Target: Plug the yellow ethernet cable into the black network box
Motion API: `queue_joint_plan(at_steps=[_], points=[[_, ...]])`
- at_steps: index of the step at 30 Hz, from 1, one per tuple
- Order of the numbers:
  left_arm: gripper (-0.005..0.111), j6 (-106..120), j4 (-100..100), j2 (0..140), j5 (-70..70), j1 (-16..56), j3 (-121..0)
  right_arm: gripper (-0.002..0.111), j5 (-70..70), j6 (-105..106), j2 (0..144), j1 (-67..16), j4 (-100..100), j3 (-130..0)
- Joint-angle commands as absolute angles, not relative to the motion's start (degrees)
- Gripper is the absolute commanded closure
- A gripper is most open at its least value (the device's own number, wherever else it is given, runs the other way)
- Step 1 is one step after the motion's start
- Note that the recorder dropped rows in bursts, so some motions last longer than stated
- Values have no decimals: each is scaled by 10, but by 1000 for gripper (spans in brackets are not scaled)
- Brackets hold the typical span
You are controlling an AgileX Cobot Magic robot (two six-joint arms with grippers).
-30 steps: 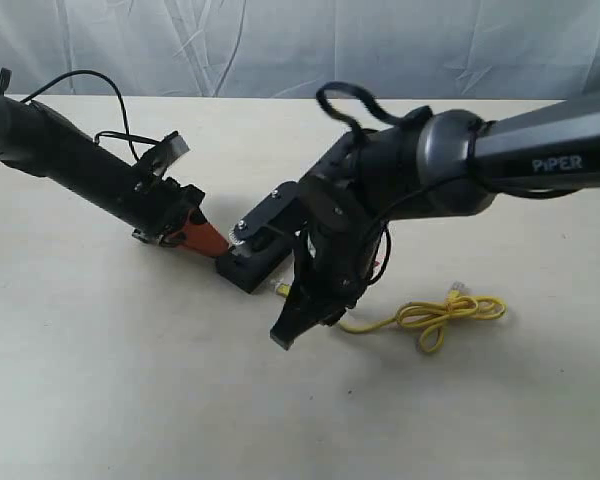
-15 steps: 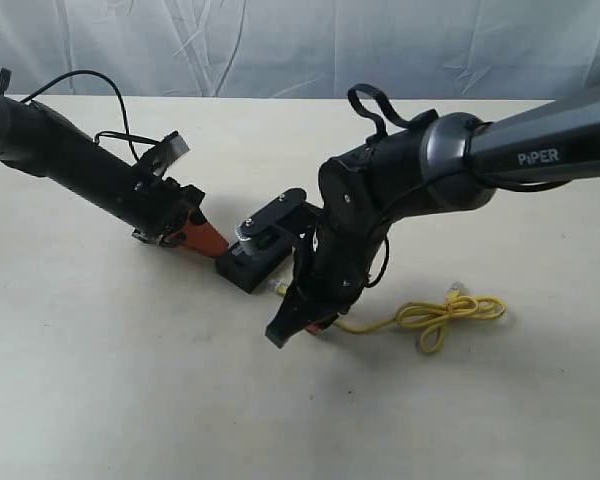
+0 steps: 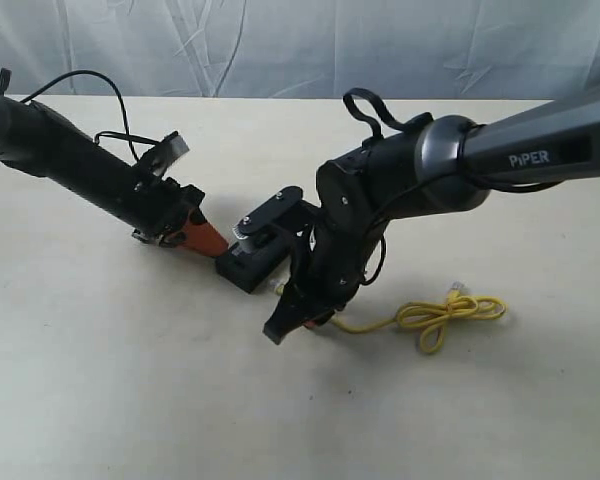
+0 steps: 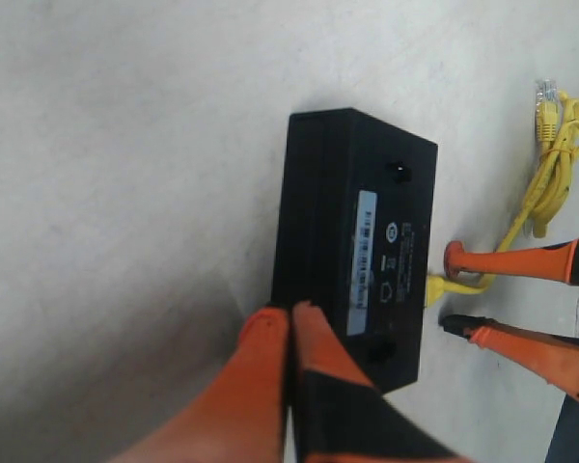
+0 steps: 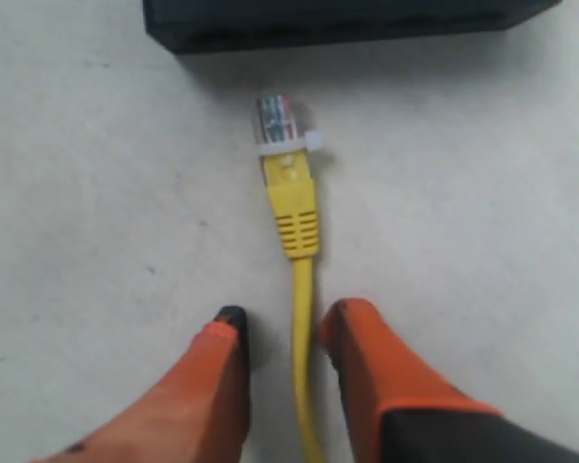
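The black network box (image 3: 250,268) lies flat on the table, its pale label strip (image 4: 364,260) facing up. My left gripper (image 4: 289,311) is shut, and its orange tips press against the box's near end (image 3: 220,247). The yellow ethernet cable (image 3: 450,311) lies looped to the right, and its clear plug (image 5: 275,121) rests on the table a short way from the box's side (image 5: 338,19). My right gripper (image 5: 285,323) is open and low over the table. It straddles the cord just behind the yellow boot (image 5: 294,207), with gaps on both sides.
The pale table (image 3: 100,400) ends at a wrinkled grey cloth backdrop (image 3: 280,45). The bulky right arm (image 3: 400,185) hangs over the box and hides part of the cable. A black wire loop (image 3: 365,105) sticks up from it.
My right gripper has shifted slightly left and down toward the cable's plug end, and its wrist has turned. The left arm and the box have not moved.
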State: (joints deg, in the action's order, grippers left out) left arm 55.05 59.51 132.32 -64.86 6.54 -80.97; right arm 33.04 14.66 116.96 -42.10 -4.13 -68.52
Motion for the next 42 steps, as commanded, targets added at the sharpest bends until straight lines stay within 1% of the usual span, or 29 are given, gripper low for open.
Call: queue_joint_plan(at_steps=[1,2,15,21,32,42], points=[[107,545,570,1341,-635,63,-803,99,336,149,1185,-420,-22,-683],[107,545,570,1341,-635,63,-803,109,340,149,1185,-420,-18,-683],[107,550,601,1338,-635,52,-816,108,368,146,1149,-420,5,-683],[107,550,610,1335,-611,46,-818,108,359,146,1149,-420,9,-683],[107,576,647,1337,-578,79,-818,108,328,146,1149,-420,9,-683],[107,576,648,1337,-584,81,-818,108,310,146,1149,-422,8,-683]])
